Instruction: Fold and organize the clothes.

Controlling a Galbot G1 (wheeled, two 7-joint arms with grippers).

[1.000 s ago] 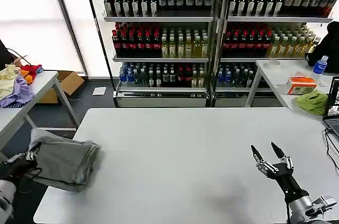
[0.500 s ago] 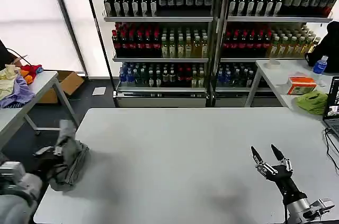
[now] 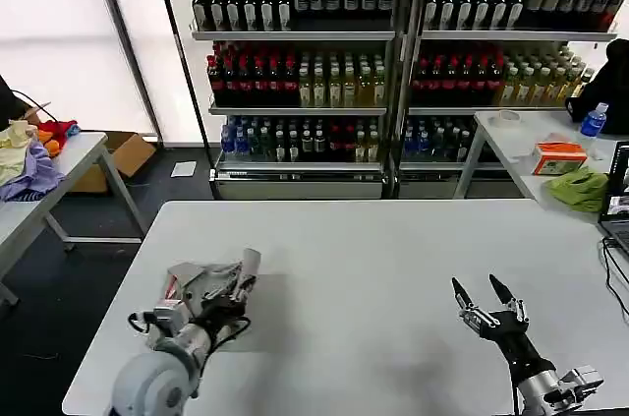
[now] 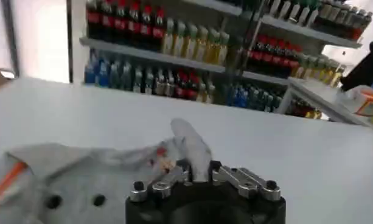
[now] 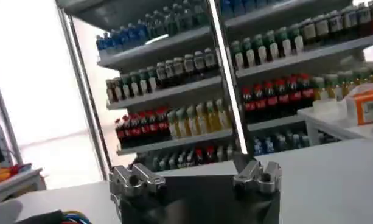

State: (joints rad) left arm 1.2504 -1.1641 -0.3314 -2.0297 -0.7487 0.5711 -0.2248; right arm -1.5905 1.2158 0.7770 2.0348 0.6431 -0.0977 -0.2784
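Light grey short-sleeved cotton T-shirt (image 3: 201, 283): bunched into a loose, crumpled bundle over the left part of the white table (image 3: 373, 268), near its front edge. It is not spread flat. One narrow fold of cloth stands up from the bundle, tilted, at its right side. The left wrist view shows the same garment (image 4: 83, 176) lying wrinkled against the tabletop, with an orange strip at one edge and small red and orange marks of a print close to the raised fold.

Left gripper (image 3: 231, 290): positioned at the bundle, fingers closed on the raised fold of the T-shirt. In the left wrist view (image 4: 201, 173) the cloth rises from between the metal fingertips. The arm's grey housing and dark cables sit at the table's front left edge.

Right gripper (image 3: 485, 296): over the right front part of the table, well apart from the T-shirt, its two dark pointed fingers spread and holding nothing. The right wrist view (image 5: 195, 176) shows its fingertips apart.

Surroundings: tall shelves of bottled drinks (image 3: 393, 52) stand behind the table. Side tables stand at left and right.
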